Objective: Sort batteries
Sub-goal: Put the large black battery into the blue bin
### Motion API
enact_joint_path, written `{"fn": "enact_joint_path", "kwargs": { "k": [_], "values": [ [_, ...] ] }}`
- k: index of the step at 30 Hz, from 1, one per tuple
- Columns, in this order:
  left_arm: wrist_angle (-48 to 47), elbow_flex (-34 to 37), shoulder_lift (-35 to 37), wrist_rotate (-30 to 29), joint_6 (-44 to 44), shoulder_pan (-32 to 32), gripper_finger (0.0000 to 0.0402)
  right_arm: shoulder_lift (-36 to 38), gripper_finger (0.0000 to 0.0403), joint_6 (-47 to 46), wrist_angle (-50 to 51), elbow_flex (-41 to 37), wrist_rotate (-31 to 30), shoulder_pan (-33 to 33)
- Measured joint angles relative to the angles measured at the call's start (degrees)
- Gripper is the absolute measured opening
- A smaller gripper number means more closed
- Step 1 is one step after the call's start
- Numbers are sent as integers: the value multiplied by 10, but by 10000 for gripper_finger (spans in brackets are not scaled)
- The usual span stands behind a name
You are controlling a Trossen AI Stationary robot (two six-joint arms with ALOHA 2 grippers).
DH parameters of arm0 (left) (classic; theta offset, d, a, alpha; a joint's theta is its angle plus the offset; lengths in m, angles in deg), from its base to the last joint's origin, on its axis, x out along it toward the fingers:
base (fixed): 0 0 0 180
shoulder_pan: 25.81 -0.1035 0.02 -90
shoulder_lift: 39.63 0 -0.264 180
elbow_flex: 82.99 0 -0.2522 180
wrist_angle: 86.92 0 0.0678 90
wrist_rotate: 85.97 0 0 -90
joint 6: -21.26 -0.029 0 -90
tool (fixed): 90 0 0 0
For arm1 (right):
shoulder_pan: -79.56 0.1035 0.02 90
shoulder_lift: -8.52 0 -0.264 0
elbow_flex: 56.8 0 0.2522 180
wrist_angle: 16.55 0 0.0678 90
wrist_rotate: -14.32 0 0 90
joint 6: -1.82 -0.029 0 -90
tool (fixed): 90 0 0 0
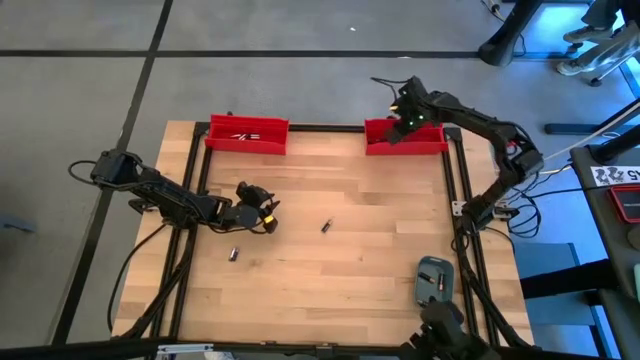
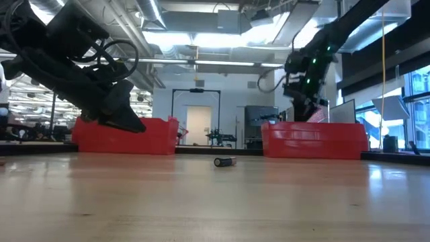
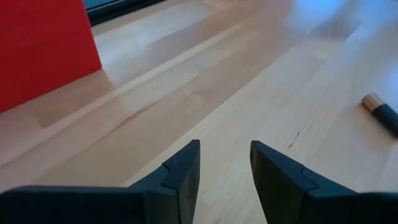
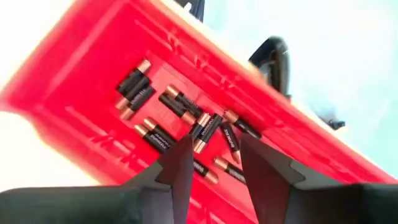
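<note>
Several batteries, dark with copper ends, lie heaped in the right red bin at the table's far edge. My right gripper hangs open just above them, pointing steeply down, with nothing between its fingers. Two more batteries lie on their sides on the wood: one near the middle, also seen in the low view, and one nearer the front left. My left gripper stands open low over the table left of centre, empty, with a battery some way ahead of it.
A second red bin stands at the far left of the table. A grey-blue rounded case lies at the near right corner. A black frame runs along the table's edges. Bare wood lies between the two arms.
</note>
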Motion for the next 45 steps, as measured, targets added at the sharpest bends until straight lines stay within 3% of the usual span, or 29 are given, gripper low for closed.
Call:
{"fn": "enact_joint_path", "kwargs": {
  "k": [8,14,18,21,24,29,37,41,45],
  "values": [
    [0,0,1,1,35,2,131,110,127,0,7,0,-3,9],
    [-2,-17,12,20,22,22,131,144,127,33,-17,0,6,73],
    [-8,-33,34,23,-4,49,131,143,127,48,-127,-42,58,144],
    [-50,-48,56,23,-10,73,131,143,127,62,-253,-103,121,208],
    [-106,-62,77,23,-5,93,131,142,127,73,-390,-168,144,274],
    [-253,-95,113,24,64,116,131,107,127,91,-584,-249,143,374],
    [-503,-141,146,77,247,167,131,-13,127,103,-731,-250,139,451],
    [-539,-133,144,83,334,205,131,-83,127,102,-768,-214,127,463],
    [-548,-119,136,23,392,235,131,-128,127,75,-766,-165,127,466]
  ]
}}
